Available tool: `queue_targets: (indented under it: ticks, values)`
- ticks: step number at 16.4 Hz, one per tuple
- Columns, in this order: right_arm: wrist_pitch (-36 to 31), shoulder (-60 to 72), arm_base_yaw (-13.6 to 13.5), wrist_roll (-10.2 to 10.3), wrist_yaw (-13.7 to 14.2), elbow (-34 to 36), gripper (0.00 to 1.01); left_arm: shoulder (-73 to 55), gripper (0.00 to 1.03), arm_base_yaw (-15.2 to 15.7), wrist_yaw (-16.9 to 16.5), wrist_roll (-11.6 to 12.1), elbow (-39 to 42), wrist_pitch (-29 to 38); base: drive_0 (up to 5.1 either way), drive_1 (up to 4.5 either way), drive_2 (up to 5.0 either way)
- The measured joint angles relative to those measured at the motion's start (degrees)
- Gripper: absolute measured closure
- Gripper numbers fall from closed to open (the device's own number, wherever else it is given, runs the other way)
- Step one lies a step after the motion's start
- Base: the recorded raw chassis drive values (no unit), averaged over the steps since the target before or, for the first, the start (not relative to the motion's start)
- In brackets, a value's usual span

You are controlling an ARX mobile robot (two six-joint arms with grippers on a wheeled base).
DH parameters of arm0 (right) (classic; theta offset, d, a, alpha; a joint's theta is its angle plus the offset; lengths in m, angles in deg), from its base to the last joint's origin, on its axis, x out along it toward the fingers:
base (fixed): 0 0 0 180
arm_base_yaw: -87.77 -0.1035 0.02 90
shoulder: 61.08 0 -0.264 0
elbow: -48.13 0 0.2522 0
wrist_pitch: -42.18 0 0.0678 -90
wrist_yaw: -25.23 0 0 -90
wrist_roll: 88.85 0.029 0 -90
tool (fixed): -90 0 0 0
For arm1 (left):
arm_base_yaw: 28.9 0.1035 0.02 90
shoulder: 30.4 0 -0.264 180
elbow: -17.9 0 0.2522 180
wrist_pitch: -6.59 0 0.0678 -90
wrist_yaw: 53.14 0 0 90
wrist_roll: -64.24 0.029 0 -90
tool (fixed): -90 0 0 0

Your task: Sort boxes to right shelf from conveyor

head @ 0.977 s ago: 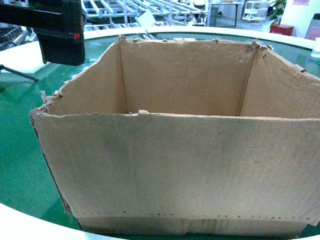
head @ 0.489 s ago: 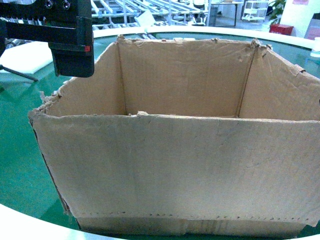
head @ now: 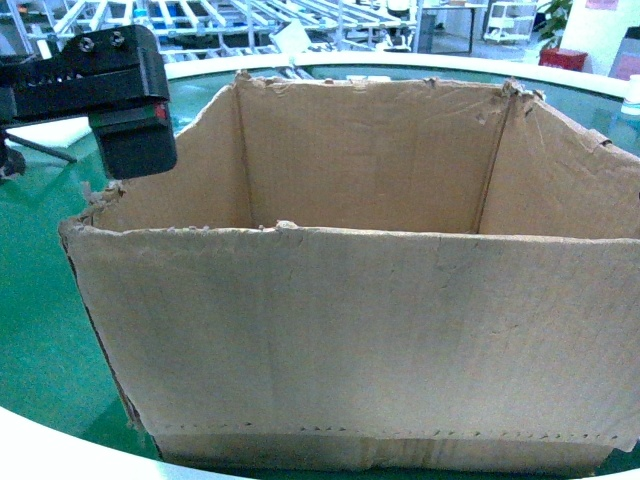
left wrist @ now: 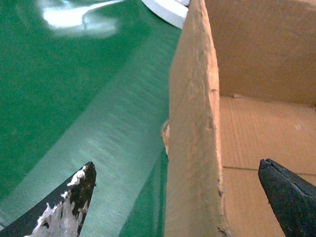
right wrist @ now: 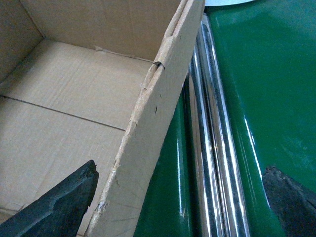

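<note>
A large brown cardboard box [head: 350,320] with torn top edges stands open and empty on the green conveyor [head: 40,300], close to its white rim [head: 30,445]. My left gripper [left wrist: 177,185] is open, and its black fingers [left wrist: 81,192] straddle the box's left wall [left wrist: 192,148], one outside over the belt and one inside. In the head view its black body [head: 130,110] hangs at the box's left wall. My right gripper [right wrist: 180,195] is open astride the box's right wall [right wrist: 148,143], one finger [right wrist: 69,197] inside and the other over the belt. Neither touches the cardboard.
Shiny chrome strips [right wrist: 212,148] run along the belt beside the box's right wall. Far behind the belt stand steel racks with white tracks [head: 250,15]; whether one is the shelf I cannot tell. A red crate [head: 563,58] sits at the back right.
In the head view the left gripper has come down and slightly left, toward the box's left wall. The box has not moved.
</note>
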Motion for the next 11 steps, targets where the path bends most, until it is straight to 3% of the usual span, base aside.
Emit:
queue_targets:
  ticks: [4,11]
  values:
    - [0.0,0.0,0.0,0.0,0.0,0.0,0.03,-1.9,0.05,-1.4,0.5,-1.8,-3.1,-3.5,0.0,0.0,0.0]
    - [0.0,0.0,0.0,0.0,0.0,0.0,0.03,-4.2,0.05,-4.7,2.6,-7.5,-3.1,-8.2,0.0,0.0,0.0]
